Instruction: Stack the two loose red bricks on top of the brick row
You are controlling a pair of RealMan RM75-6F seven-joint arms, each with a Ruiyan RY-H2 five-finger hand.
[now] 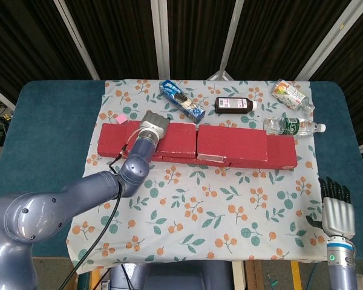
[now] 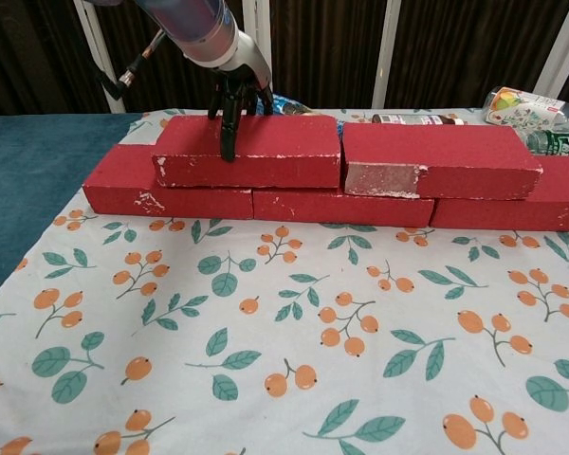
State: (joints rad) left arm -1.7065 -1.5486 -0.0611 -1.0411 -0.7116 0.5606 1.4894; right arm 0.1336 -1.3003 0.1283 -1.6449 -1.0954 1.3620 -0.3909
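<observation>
Gripping the left upper brick (image 2: 249, 150) from above, the left hand (image 2: 237, 90) has dark fingers (image 2: 229, 128) draped down the brick's front face, with the others reaching behind it; the fingers are clamped on this brick. It lies flat on the bottom brick row (image 2: 266, 201), its right end touching or just beside the right upper brick (image 2: 436, 158), which also lies flat on the row. In the head view the same hand (image 1: 152, 125) covers part of the left upper brick (image 1: 172, 138), and the right upper brick (image 1: 232, 144) sits next to it along the brick row (image 1: 282, 158).

The right hand (image 1: 336, 208) hangs near the front right corner of the worktop (image 1: 42, 139), well apart from the bricks, fingers extended and slightly apart, holding nothing.

Behind the row, on the floral cloth (image 1: 199, 211), lie a blue snack packet (image 1: 181, 101), a dark bottle (image 1: 235, 105), a clear water bottle (image 1: 292, 126) and a small carton (image 1: 290, 95).
</observation>
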